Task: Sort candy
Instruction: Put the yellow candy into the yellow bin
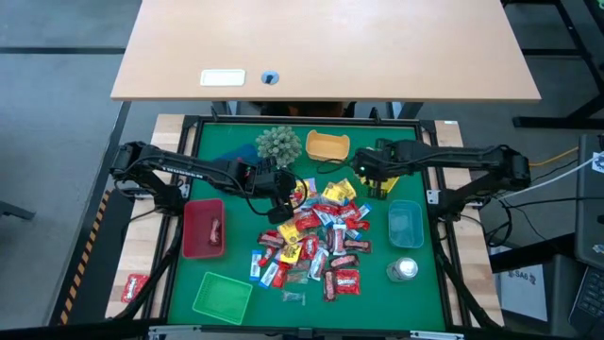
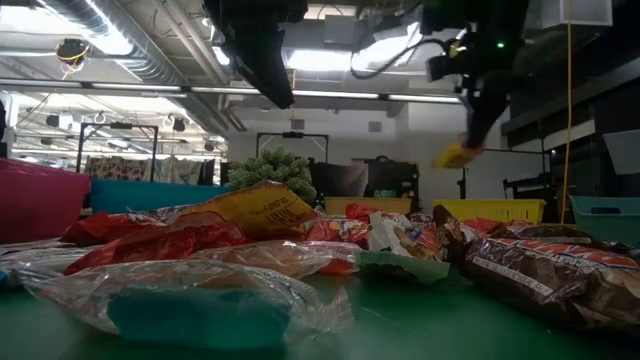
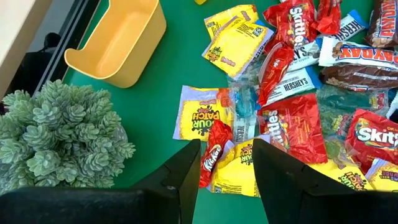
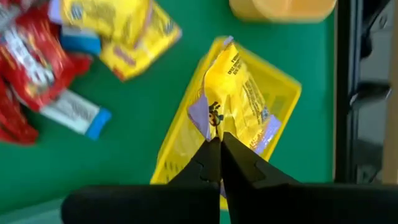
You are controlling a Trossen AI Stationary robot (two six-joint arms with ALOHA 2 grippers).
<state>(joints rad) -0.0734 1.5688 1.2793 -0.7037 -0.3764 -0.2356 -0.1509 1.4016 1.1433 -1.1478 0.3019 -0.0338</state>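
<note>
We are seeing the right pincer (image 4: 214,144) pinching a yellow candy packet (image 4: 233,93) above the yellow tray (image 4: 281,87), left pincer (image 3: 227,163) hovering parted, empty, over the candy pile (image 1: 316,241) mid-desk (image 1: 377,302).

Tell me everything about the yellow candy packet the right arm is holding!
The shiny yellow plastic candy packet has dark print and pale purple edges. It looks crinkled and hangs below the right gripper, whose dark fingers are shut on its edge. It hangs in the air over a yellow plastic tray on the green mat, beside the candy pile.
</note>
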